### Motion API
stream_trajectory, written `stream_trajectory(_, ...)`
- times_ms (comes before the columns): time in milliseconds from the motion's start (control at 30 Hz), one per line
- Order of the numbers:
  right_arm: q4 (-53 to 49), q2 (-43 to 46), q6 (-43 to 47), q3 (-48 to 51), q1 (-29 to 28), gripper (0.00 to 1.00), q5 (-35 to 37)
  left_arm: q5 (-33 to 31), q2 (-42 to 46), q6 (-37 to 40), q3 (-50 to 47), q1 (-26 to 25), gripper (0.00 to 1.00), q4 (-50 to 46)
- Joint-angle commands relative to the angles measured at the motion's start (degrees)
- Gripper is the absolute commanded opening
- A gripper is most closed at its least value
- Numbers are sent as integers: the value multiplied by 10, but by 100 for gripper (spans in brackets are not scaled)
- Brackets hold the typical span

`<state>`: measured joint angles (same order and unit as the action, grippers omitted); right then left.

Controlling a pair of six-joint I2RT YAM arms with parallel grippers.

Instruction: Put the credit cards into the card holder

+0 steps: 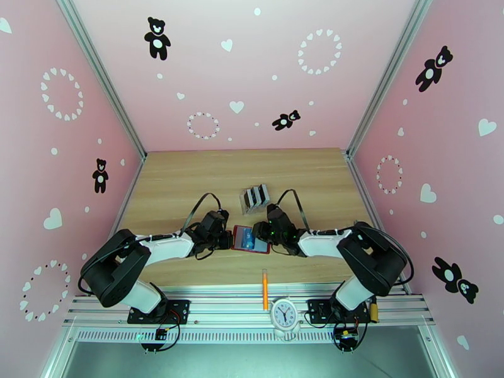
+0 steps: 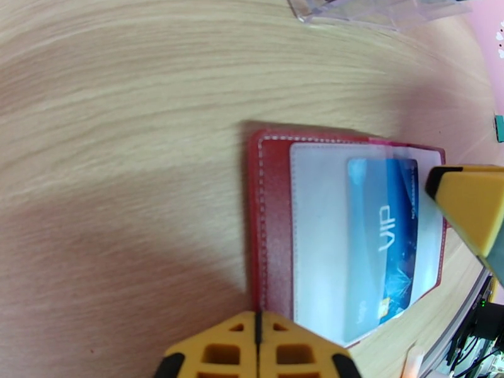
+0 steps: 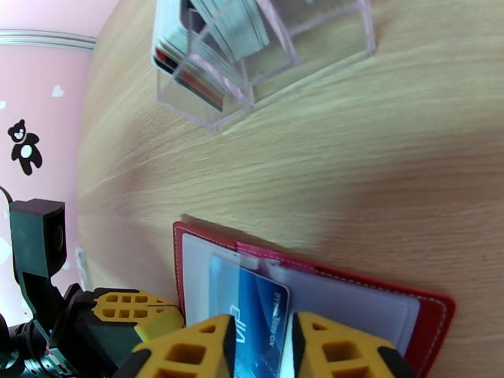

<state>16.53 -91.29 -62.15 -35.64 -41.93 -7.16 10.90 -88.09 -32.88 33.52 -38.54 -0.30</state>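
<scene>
The card holder [image 1: 241, 237] lies open on the table between my two grippers, red with clear pockets [image 2: 271, 234] [image 3: 435, 310]. A blue credit card [image 2: 381, 240] marked VIP sits partly inside a clear pocket [image 3: 258, 310]. My right gripper [image 3: 261, 351] hovers over that card, its jaws a little apart with the card showing in the gap [image 1: 264, 237]. My left gripper [image 2: 258, 348] is shut, its tips at the holder's left edge [image 1: 228, 239]. More credit cards [image 3: 233, 23] stand in a clear plastic rack [image 1: 255, 198].
The clear rack [image 3: 208, 108] stands just behind the holder, close to the right arm. An orange pen [image 1: 265, 288] lies at the table's near edge, with a small white clock [image 1: 284, 313] on the rail below it. Pink walls enclose three sides.
</scene>
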Motion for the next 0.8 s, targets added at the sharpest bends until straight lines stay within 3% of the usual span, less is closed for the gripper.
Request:
stream_trajectory(0, -114, 31, 45, -41, -2, 34, 26, 6, -19, -8, -29, -23, 7, -66)
stream_trajectory(300, -282, 27, 85, -127, -55, 35, 81, -11, -21, -40, -22, -73, 7, -57)
stream_trajectory(767, -298, -13, 72, -126, -74, 38, 104, -20, -20, -53, -30, -85, 7, -52)
